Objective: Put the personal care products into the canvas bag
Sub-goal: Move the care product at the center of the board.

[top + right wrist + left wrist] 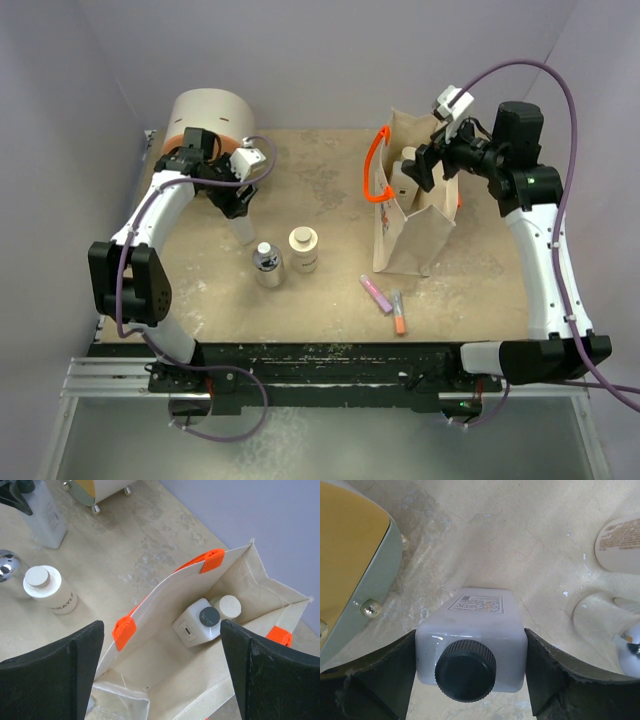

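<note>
My left gripper straddles the white black-capped bottle standing on the table; most likely it's clamped. I'd keep squeezing its flat sides squarely, lift straight, then cross to the canvas bag. The right gripper gapes there, empty.

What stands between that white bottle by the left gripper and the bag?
A cream jar stands roughly between the white bottle and the canvas bag, just nearer the arms' side. The bag's mouth is open.
</note>
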